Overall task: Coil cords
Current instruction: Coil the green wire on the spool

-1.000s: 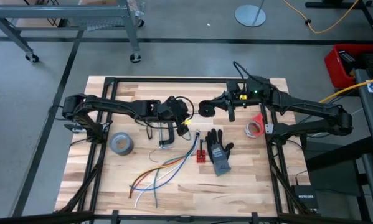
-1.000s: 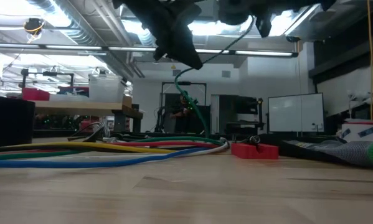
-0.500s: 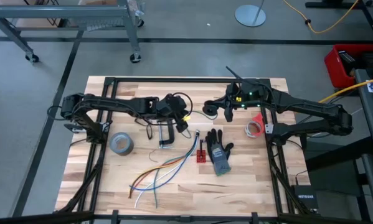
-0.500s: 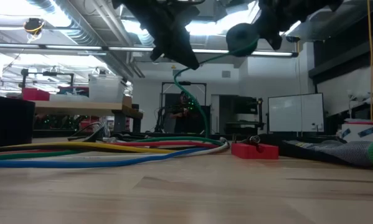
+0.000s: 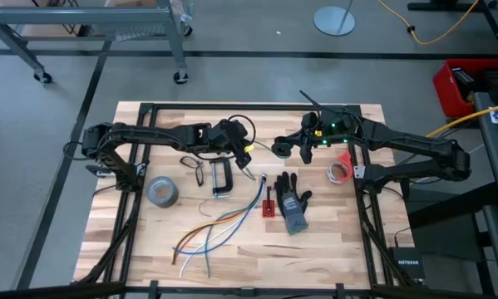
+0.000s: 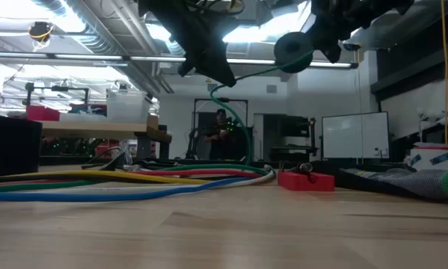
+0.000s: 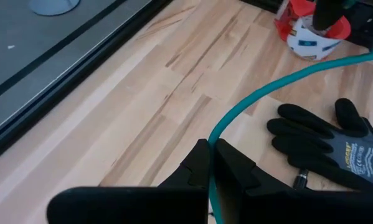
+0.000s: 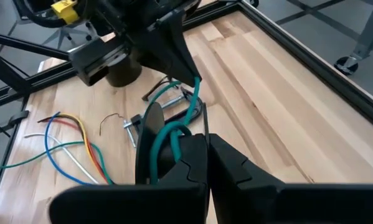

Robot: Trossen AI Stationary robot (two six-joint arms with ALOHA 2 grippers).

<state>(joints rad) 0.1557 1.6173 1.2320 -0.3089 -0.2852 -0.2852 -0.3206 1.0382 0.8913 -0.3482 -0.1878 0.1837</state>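
The cord is thin and dark green. Part of it is wound on a small black spool [image 6: 292, 48] [image 5: 280, 149], held up over the table's far middle by my right gripper [image 8: 206, 140], which is shut on it. From the spool a stretch of cord [image 7: 279, 84] runs across to my left gripper [image 7: 210, 146] [image 6: 225, 75], also shut on the cord. Below the left gripper the rest of the cord [image 6: 242, 138] hangs down, and its lower end lies on the table among other wires. My left gripper pinches the cord [image 7: 215, 132] between its two fingers, on the stretch between the spool and the hanging tail. The fingers slant downward from the table's left. Toward the spool the cord rises in a gentle curve; the other way it drops to the table. CONTACT continues for the right arm: My right gripper pinches the rim of the spool [image 8: 164, 142] between its two fingers, slanting downward from the table's right. The spool is lifted clear of the table, and it stands out beyond the fingertips.
On the table lie a grey tape roll [image 5: 161, 192], a black clamp [image 5: 221, 178], a black-and-grey glove [image 5: 294, 203], a small red piece [image 5: 268, 204], a red-and-white tape dispenser [image 5: 342, 169] and several loose coloured wires [image 5: 215, 232]. Bare wood shows along the near edge.
My right gripper has tipped downward, bringing the spool lower and into the low view. My left gripper, still shut on the cord, has swung a little toward the table's far edge. The cord's tail stays hanging to the table.
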